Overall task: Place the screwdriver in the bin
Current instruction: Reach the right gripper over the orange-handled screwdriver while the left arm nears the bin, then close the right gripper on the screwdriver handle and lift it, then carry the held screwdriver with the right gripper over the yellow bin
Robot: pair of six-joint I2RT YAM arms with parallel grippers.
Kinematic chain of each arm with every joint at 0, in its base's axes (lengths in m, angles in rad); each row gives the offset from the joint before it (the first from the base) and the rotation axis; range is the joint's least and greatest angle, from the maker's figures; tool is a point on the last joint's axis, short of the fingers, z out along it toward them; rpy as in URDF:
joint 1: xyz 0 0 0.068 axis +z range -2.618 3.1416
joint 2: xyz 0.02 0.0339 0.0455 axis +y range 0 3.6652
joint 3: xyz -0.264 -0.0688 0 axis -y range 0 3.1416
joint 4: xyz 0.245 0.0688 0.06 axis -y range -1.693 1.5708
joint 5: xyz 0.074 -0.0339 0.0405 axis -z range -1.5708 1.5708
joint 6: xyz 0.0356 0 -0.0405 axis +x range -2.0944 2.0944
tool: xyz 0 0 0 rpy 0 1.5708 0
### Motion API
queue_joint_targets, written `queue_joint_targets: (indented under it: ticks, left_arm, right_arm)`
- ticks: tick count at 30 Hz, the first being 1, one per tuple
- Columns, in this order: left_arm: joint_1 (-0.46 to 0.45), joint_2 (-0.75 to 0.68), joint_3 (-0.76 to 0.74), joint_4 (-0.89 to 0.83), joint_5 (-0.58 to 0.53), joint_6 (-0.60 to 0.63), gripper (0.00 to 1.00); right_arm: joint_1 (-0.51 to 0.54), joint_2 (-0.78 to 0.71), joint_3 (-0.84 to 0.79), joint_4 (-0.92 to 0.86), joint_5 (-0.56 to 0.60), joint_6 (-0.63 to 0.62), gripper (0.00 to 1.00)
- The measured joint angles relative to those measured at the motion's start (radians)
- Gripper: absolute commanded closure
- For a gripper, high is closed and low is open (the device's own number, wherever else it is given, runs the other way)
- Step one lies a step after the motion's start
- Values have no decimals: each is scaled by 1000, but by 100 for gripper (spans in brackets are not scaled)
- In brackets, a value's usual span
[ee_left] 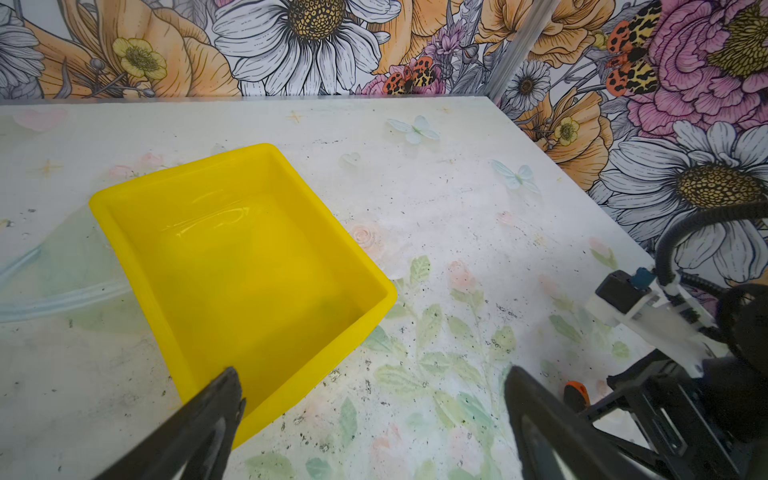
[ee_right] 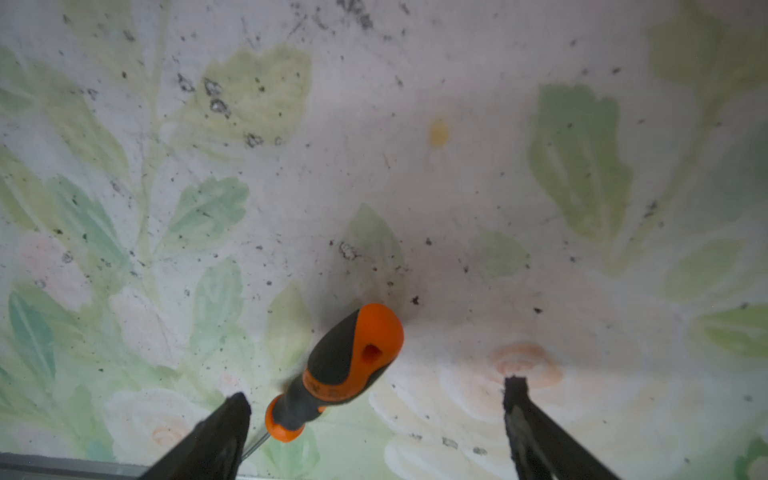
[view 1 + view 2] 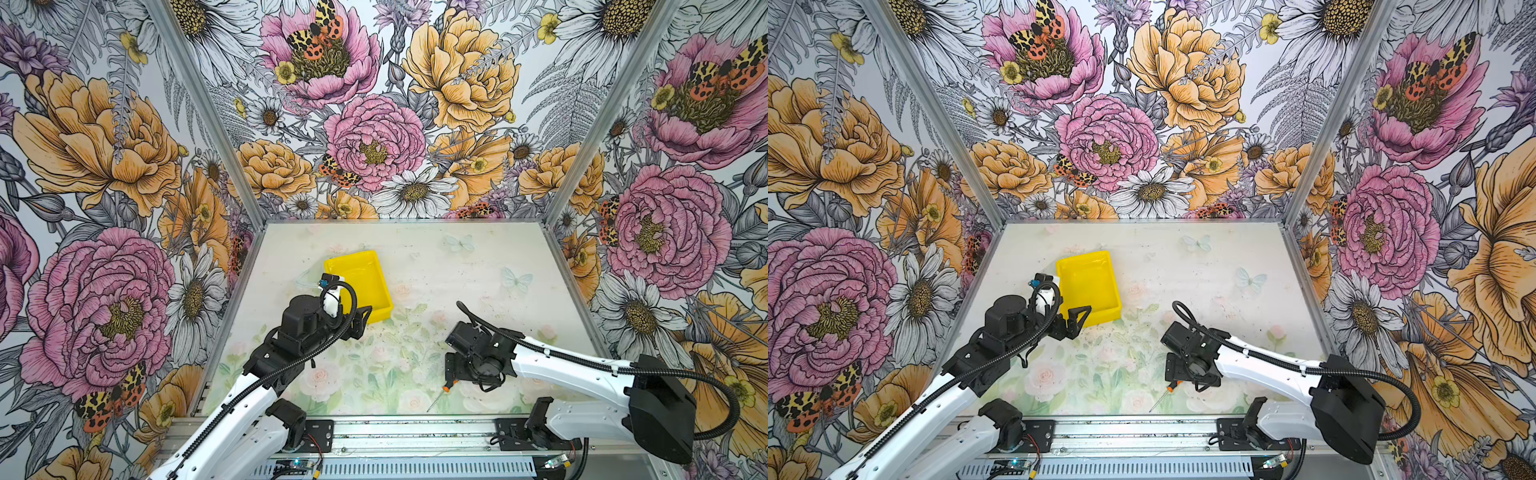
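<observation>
Lying between the right gripper's spread jaws: the screwdriver, moulded orange-and-black handle, thin metal shaft. The left gripper gapes over the glossy yellow bin's rounded corner.

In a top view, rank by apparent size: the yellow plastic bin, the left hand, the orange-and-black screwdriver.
1. Shallow yellow plastic bin, clearly largest.
2. Black left hand, held nearer the camera, which inflates it.
3. Slim orange-and-black screwdriver, handle end partly hidden; ranks 2 and 3 are unsure.
</observation>
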Motion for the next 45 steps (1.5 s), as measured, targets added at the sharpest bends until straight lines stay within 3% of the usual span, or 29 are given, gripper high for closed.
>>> queue_joint_targets:
  ticks: [4,11,18,29,39,45]
  left_arm:
    - [0,0,-1,-14,-16,0,1]
    - [0,-11,-3,-23,-63,4,1]
    - [0,-43,-11,-26,-100,11,1]
    - [0,-44,-12,-26,-118,11,1]
    - [0,-53,-13,-26,-145,11,1]
    - [0,-55,-13,-32,-187,7,1]
  right_arm:
    - [9,25,0,31,-2,-1,13]
    - [26,56,0,73,-6,0,34]
    - [42,62,-3,93,-9,10,42]
    - [41,83,-39,108,10,-14,63]
    - [41,93,-35,124,57,-65,98]
    - [30,99,35,128,122,-162,100]
